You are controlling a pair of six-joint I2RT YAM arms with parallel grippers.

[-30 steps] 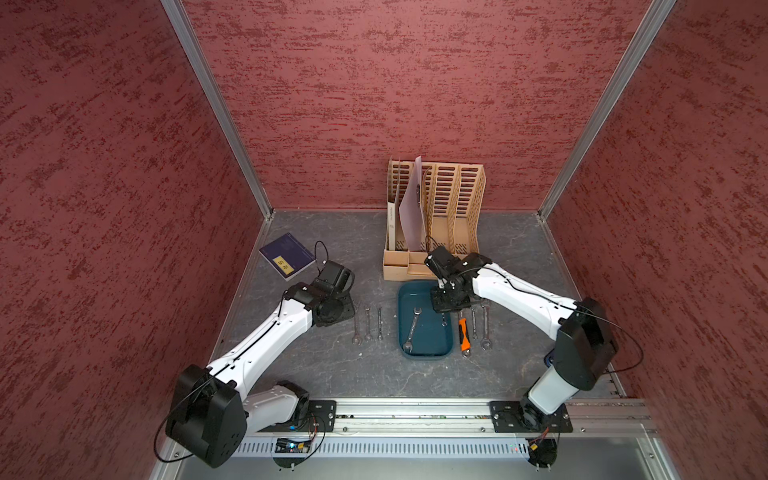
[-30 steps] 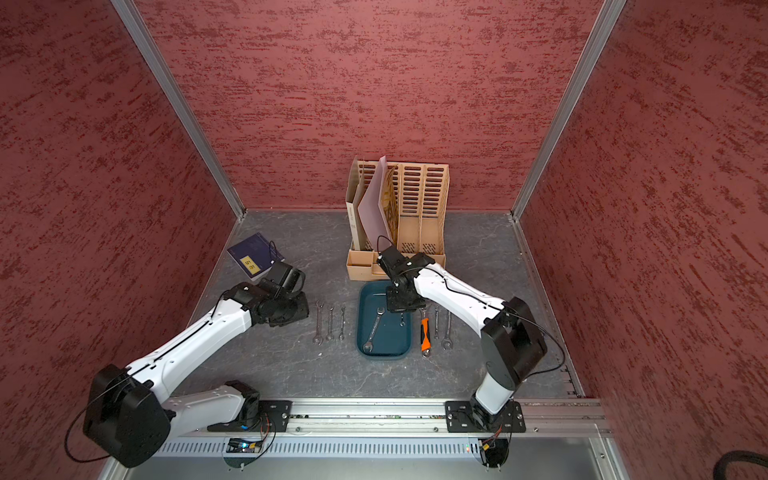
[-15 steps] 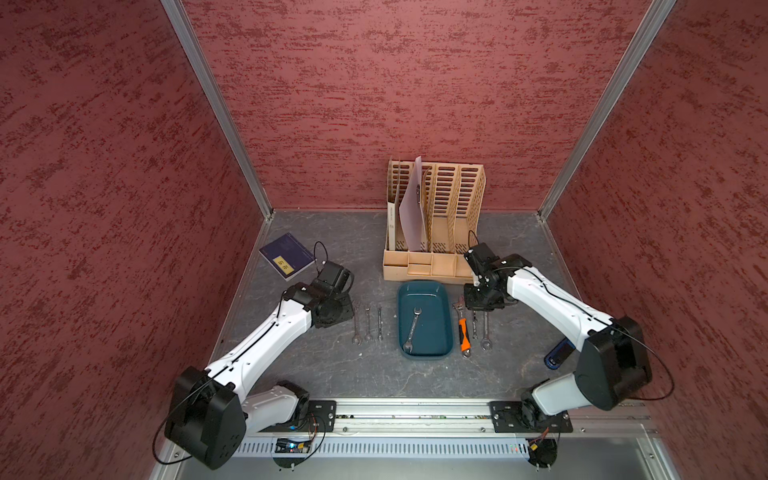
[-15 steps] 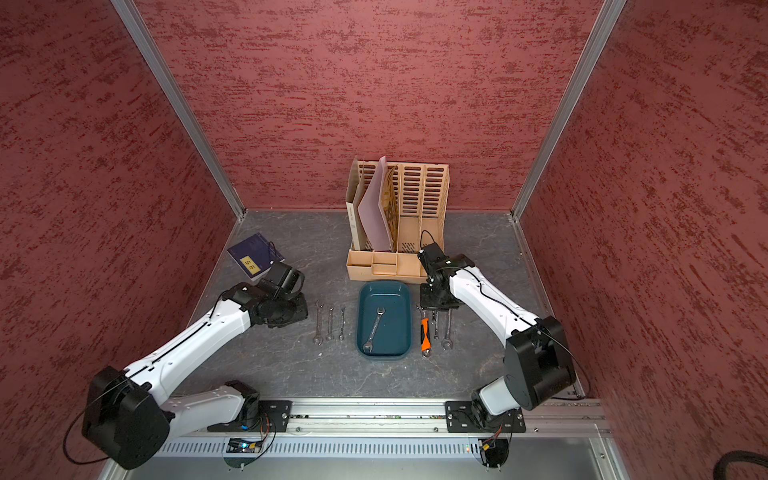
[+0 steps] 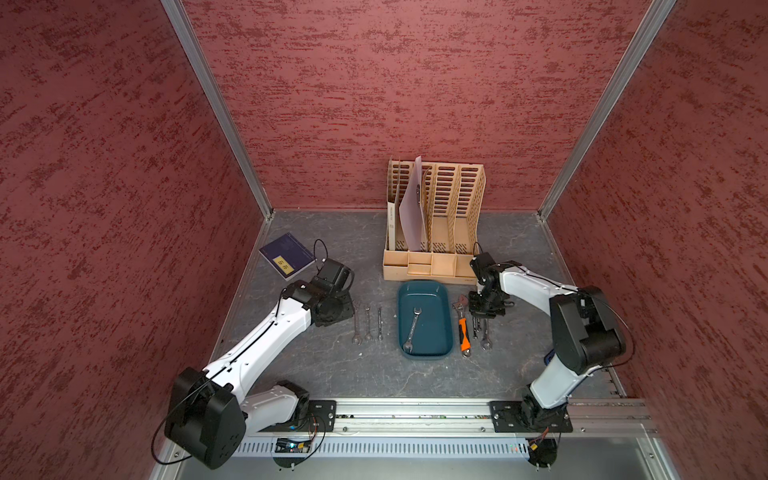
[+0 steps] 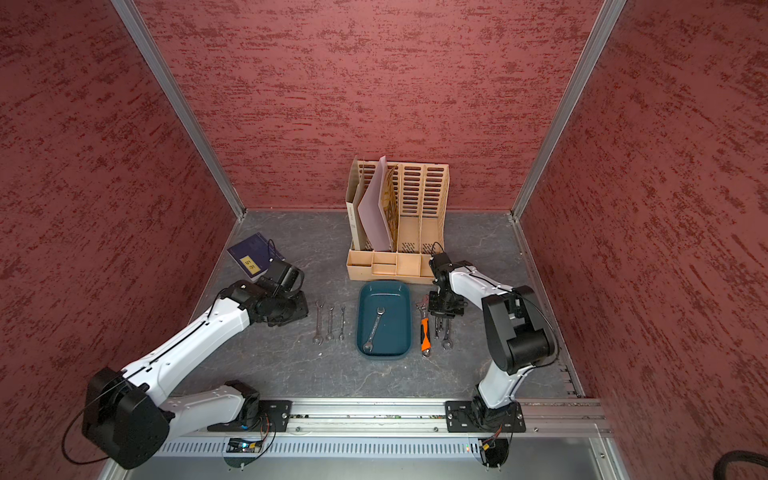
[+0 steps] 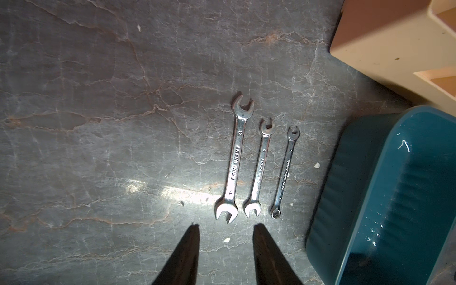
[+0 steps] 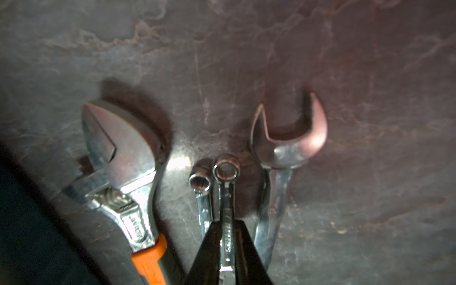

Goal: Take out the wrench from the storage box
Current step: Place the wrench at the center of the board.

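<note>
Small wrench (image 8: 226, 195) is pinched by the closed right gripper (image 8: 227, 229) just outside the storage box (image 5: 436, 303), between an adjustable wrench (image 8: 123, 158) and an open-end wrench (image 8: 283, 148); a second wrench (image 5: 412, 330) is seen inside. Nothing is held by the part-open left gripper (image 7: 225, 229).

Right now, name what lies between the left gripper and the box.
Three wrenches, side by side; both top views and the left wrist view show them.
</note>
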